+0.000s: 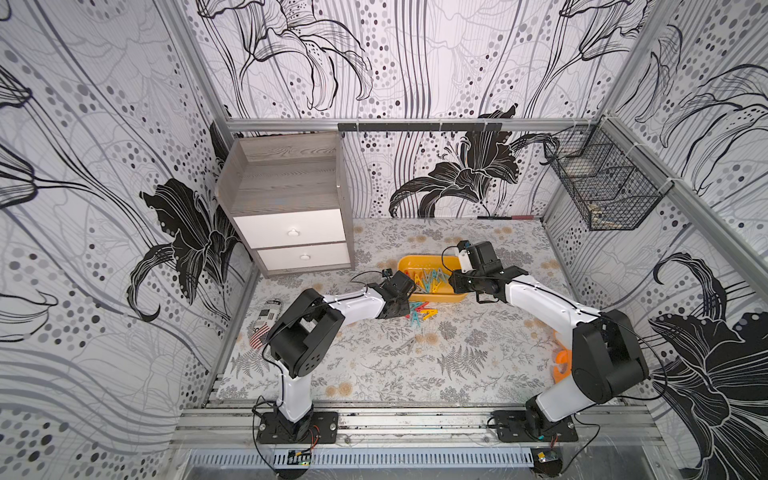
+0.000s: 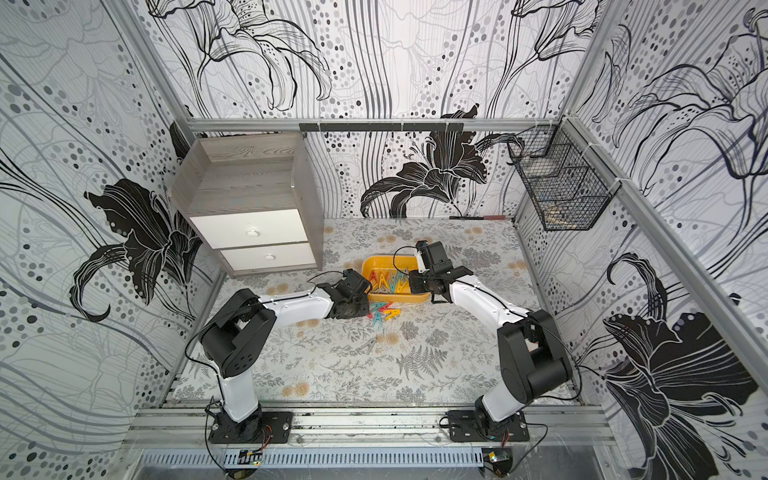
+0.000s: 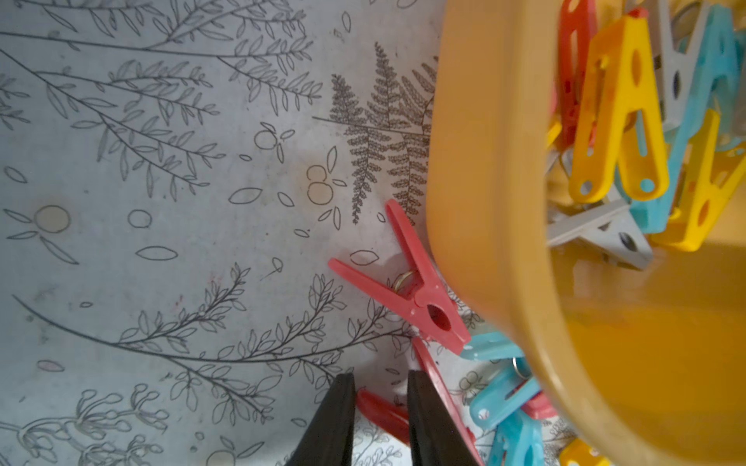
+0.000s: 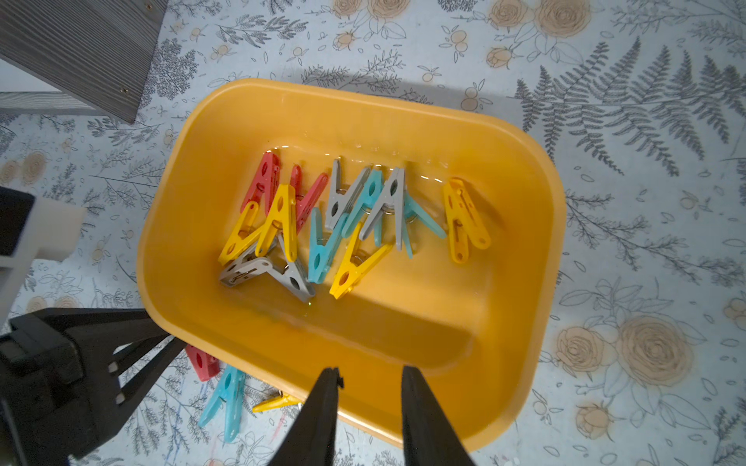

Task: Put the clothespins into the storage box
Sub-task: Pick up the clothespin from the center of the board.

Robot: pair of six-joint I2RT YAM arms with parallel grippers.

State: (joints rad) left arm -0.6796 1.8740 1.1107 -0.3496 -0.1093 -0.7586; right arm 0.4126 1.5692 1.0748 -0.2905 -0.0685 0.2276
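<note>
The yellow-orange storage box [image 1: 432, 262] [image 4: 363, 97] sits mid-table and holds several clothespins [image 4: 347, 218] in yellow, red, teal and grey. A loose pile of clothespins [image 1: 422, 313] [image 2: 384, 312] lies against its near-left side, and one red clothespin [image 3: 420, 290] touches the box wall [image 3: 484, 161]. My left gripper [image 3: 381, 377] is low over this pile, its fingers slightly apart with a leg of another red clothespin [image 3: 383, 411] lying between them. My right gripper [image 4: 369, 373] hangs open over the box's near rim, holding nothing. A grey clothespin [image 1: 409, 345] lies alone nearer the front.
The grey wood cabinet [image 1: 291, 199] with white drawers stands at the back left, close to the box. A black wire basket [image 1: 602, 183] hangs on the right wall. A flag-patterned can [image 1: 266, 324] lies at the table's left edge, an orange object [image 1: 561, 365] by the right arm.
</note>
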